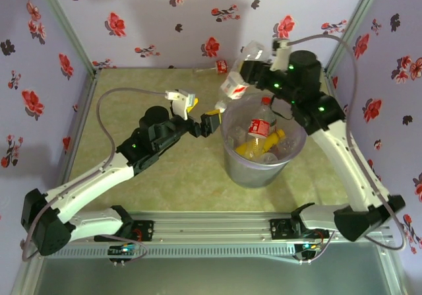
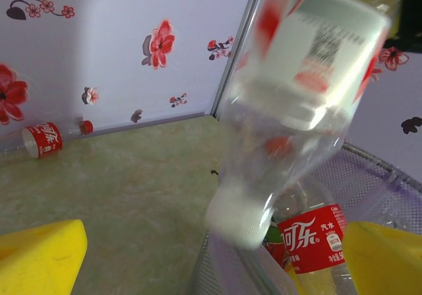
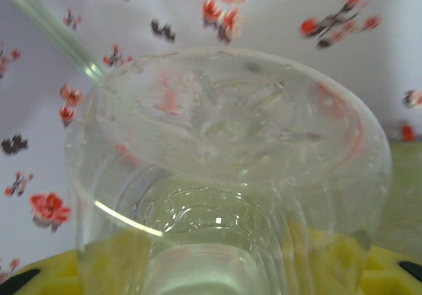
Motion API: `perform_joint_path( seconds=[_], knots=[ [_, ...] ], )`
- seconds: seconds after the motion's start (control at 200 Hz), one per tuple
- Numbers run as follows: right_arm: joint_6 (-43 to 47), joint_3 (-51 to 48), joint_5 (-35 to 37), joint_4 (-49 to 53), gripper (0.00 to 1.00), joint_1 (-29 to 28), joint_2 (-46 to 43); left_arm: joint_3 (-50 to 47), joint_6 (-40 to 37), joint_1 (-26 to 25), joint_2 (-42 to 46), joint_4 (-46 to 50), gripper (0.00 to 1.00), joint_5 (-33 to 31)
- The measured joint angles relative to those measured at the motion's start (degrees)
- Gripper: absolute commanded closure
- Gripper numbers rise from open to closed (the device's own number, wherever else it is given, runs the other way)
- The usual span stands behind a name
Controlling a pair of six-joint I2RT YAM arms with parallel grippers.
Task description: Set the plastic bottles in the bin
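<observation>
The right gripper (image 1: 252, 64) is clamped on a clear white-capped bottle (image 1: 236, 82), tilted cap-down over the far left rim of the bin (image 1: 254, 171). The left gripper (image 1: 200, 112) hangs wide open and empty just left of that rim. A red-labelled bottle (image 1: 262, 125) and a yellow bottle (image 1: 252, 148) lie inside the bin.

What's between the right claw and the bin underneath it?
A clear white-capped bottle, gripped by the right gripper, tilts cap-down over the rim of the bin; top and left wrist views show it.
</observation>
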State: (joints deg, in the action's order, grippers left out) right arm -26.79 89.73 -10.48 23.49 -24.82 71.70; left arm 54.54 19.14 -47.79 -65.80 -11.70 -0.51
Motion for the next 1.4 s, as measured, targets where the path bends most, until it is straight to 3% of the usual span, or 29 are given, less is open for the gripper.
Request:
perform_joint_path(
  seconds=[0.195, 0.66, 1.105, 1.395],
  knots=[
    [2.36, -0.09, 1.90, 2.14, 0.48, 5.14, -7.43, 0.33, 0.04, 0.00, -0.28, 2.49, 0.01, 0.52],
    [8.83, -5.62, 1.22, 17.57, 0.49, 6.82, -14.36, 3.10, 4.79, -0.13, -9.81, 1.84, 0.26, 6.73],
    [5.64, -15.30, -5.49, 16.87, 0.48, 2.12, -11.32, 4.09, 8.00, -0.70, -12.85, -1.73, 0.33, 8.44],
    [2.21, -23.76, -6.49, 9.77, 0.48, 1.11, -11.04, 4.15, 9.07, -1.03, -13.68, -3.58, 0.34, 8.72]
  ],
)
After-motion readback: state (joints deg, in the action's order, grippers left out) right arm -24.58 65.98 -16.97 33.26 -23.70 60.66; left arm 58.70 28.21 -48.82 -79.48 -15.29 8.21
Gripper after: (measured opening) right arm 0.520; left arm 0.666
